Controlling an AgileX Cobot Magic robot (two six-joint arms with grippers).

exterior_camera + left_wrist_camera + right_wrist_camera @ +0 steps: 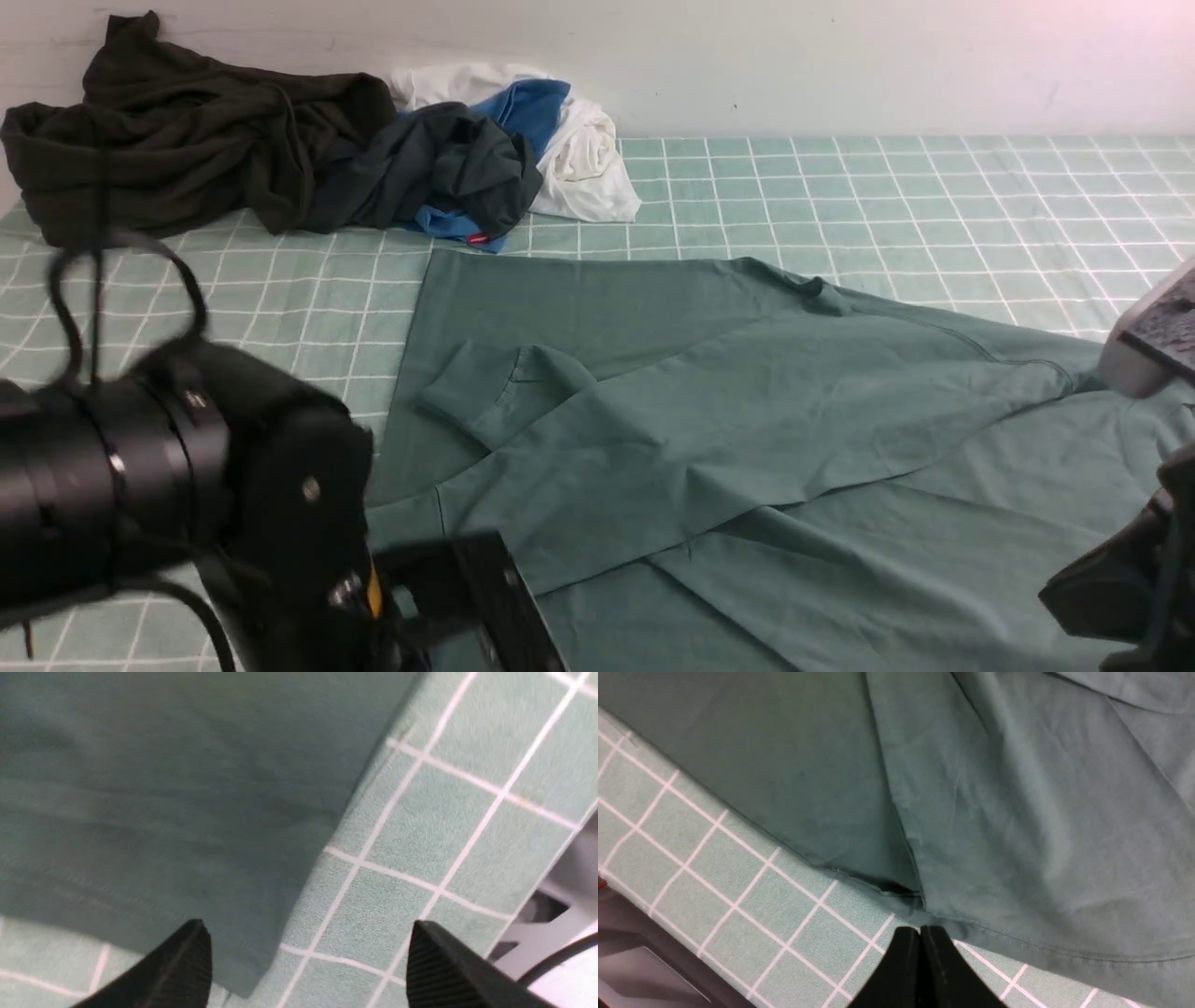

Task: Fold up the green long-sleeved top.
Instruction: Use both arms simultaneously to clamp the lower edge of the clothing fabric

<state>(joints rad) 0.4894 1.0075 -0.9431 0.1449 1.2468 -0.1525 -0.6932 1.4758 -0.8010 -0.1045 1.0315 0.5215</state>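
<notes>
Left claw point(308, 926) gapes beside the creased, spread green long-sleeved top point(747, 401).

Front cam low, robot side, facing wall point(840, 56). Both wrist cams close, looking down. All three share green top point(709, 411) on checked sheet point(840, 187).

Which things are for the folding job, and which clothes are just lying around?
For the job: green long-sleeved top, open left gripper, shut right gripper.
Just lying about: dark olive-black garment, dark grey garment, blue cloth, white cloth.
</notes>
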